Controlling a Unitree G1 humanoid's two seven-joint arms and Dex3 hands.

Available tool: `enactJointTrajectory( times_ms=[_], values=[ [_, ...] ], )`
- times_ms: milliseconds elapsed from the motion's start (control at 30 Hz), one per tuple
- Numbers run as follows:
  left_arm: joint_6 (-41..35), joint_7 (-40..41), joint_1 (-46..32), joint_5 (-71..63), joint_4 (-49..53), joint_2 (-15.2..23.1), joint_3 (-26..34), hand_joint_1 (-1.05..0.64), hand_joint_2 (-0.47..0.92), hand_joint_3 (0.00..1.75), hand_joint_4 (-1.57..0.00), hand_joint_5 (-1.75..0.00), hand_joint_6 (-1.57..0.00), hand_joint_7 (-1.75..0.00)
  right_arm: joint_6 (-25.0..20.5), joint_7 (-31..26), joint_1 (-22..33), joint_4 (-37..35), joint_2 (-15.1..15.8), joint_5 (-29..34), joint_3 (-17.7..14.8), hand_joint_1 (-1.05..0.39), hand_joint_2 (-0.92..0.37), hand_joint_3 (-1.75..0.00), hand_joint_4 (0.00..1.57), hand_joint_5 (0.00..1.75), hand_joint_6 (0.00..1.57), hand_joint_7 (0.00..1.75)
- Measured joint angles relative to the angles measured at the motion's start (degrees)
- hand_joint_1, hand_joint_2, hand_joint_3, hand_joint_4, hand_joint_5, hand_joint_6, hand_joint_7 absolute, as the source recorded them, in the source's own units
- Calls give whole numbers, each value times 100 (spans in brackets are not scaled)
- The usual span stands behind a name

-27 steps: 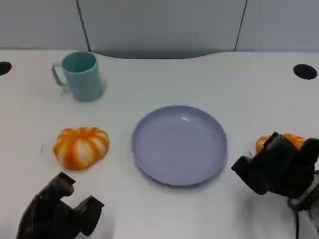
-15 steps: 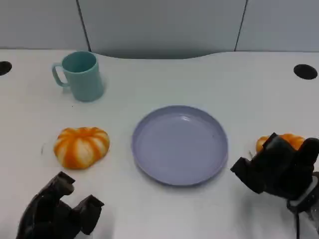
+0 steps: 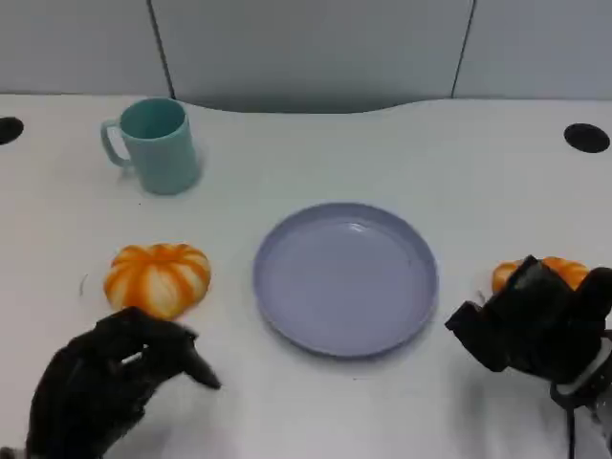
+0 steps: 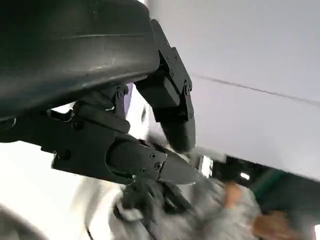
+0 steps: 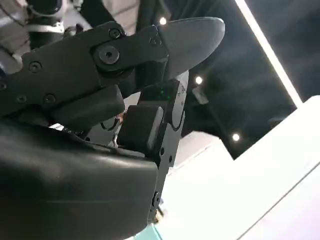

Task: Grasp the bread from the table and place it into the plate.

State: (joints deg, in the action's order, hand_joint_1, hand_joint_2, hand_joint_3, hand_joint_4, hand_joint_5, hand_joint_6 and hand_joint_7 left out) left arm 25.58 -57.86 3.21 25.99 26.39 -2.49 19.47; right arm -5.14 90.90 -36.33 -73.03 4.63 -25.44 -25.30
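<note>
White tabletop (image 3: 287, 411) is seen across the head view, backed by grey wall panels (image 3: 306, 43), with a dark round hole (image 3: 8, 129) set at the far left edge and another (image 3: 585, 138) at the far right. At the near left, the left hand (image 3: 110, 378) is held well above the table with its fingers mostly curled in and nothing between them; in the left wrist view its fingers (image 4: 170, 107) are likewise seen curled and empty. Just beyond that hand, an orange-and-white striped bread (image 3: 157, 279) is found resting on the table, lower than the fingertips and clear of them. Farther back on the left, a teal mug (image 3: 153, 145) stands upright, its handle turned leftward. At the centre, a pale purple plate (image 3: 345, 278) lies flat with nothing in it. To the right of the plate, a second orange bread (image 3: 540, 273) is partly hidden behind the right hand (image 3: 535, 325), whose fingers are curled in; whether the bread is touched cannot be told.
</note>
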Motion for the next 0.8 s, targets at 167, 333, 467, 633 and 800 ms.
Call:
enactJointTrajectory(
  times_ms=[167, 333, 467, 633, 800],
  values=[
    [2110, 1656, -10, -2188, -1002, -44, 167, -62, 92, 8, -33, -42, -59, 0, 202, 10, -9, -9, 5, 24, 8, -58, -92, -16, 116, 98, 137, 1],
    [2470, 3572, 313, -4320, -1422, 569, 319, -76, 92, 11, -20, -30, -46, 0, 222, 88, -84, -55, -12, 0, -50, -58, -92, -16, 117, 101, 138, 2],
    [2112, 5059, 540, -6005, -1127, 1096, 8, -96, 92, 15, -2, -14, -25, 0, 270, 56, -84, -55, -8, 10, -41, -53, -92, -14, 113, 99, 133, 0],
    [1079, 6503, 1009, -7456, -65, 1811, -997, -102, 90, 5, 0, 0, -14, 0, -20, 111, -83, -83, 18, 34, 1, -55, -92, -18, 112, 129, 142, 4],
    [673, 6714, 1693, -7244, 1511, 2048, -1795, -87, 82, 0, -9, -5, -18, -3, 164, -64, -53, 30, 12, 21, -37, -55, -92, -22, 113, 124, 147, 10]
  ],
)
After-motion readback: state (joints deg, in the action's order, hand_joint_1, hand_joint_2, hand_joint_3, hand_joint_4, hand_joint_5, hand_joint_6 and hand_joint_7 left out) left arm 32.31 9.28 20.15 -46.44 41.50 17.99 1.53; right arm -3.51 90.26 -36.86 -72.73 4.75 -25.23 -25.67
